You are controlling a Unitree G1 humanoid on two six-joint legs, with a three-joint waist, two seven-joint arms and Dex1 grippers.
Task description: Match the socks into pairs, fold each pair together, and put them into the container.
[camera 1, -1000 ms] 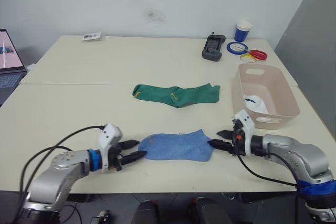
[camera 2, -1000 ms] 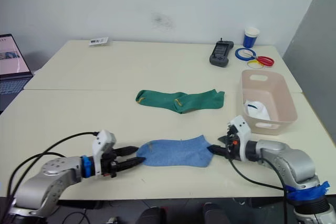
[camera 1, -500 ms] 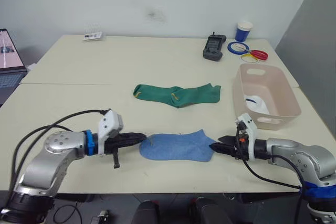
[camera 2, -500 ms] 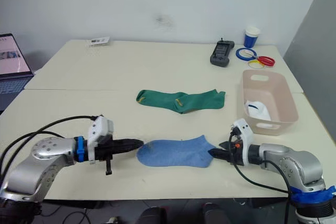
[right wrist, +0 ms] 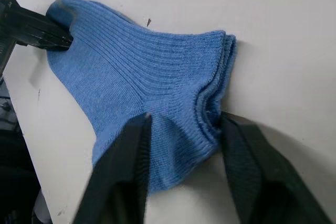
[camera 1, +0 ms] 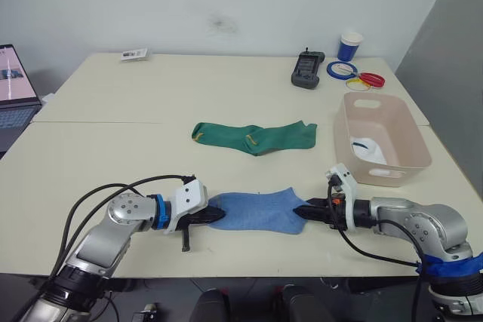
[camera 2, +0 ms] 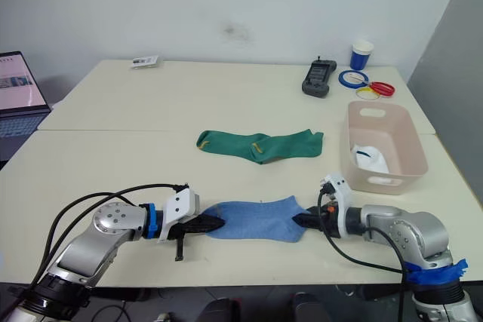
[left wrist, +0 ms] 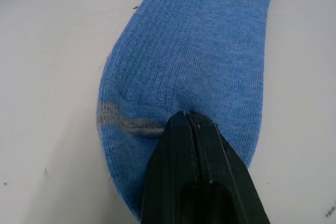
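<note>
Where pinched, ribbed blue socks (camera 1: 258, 211), flat

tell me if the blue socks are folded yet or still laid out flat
Still flat, not folded: the blue socks lie stacked full length on the table, with the left claw at the toe end and the right claw at the cuffs.

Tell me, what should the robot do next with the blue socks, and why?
Probably shut the right gripper on the cuff end: its fingers sit open around the blue socks, while the left gripper is shut on the toe end. Then it could fold them.
</note>
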